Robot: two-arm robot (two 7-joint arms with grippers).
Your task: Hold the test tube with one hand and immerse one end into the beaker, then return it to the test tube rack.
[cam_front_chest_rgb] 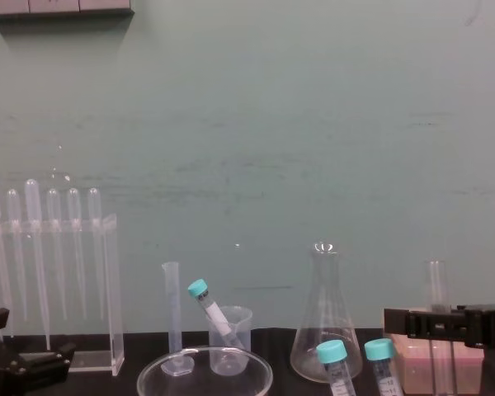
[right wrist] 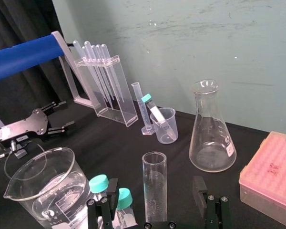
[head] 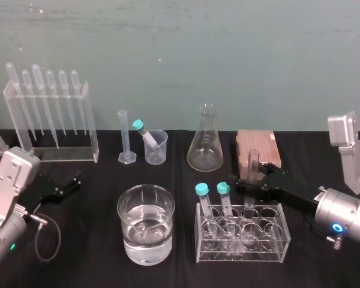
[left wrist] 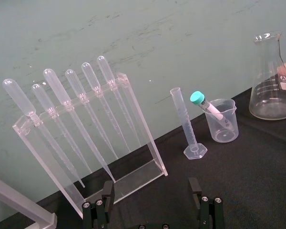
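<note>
Fingers (right wrist: 199,188) of right gripper (right wrist: 155,187) spread, one each side of test tube (right wrist: 154,171), gap on both sides, no pinch. Test tube upright in rack (head: 240,259), third slot from left, beside two teal-capped tubes (head: 202,201). Beaker (head: 156,150) well behind rack, near flask (head: 205,147), capped tube leaning inside. Left gripper (left wrist: 151,186) low at table's left, fingers apart, holding nothing.

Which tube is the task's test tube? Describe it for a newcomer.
On the table, find the clear test tube rack at front right. Three tubes stand in it; the test tube is the one between the right gripper's open jaws (left gripper parked far left). It is tall and uncapped, whereas its two neighbours wear teal caps.
</note>
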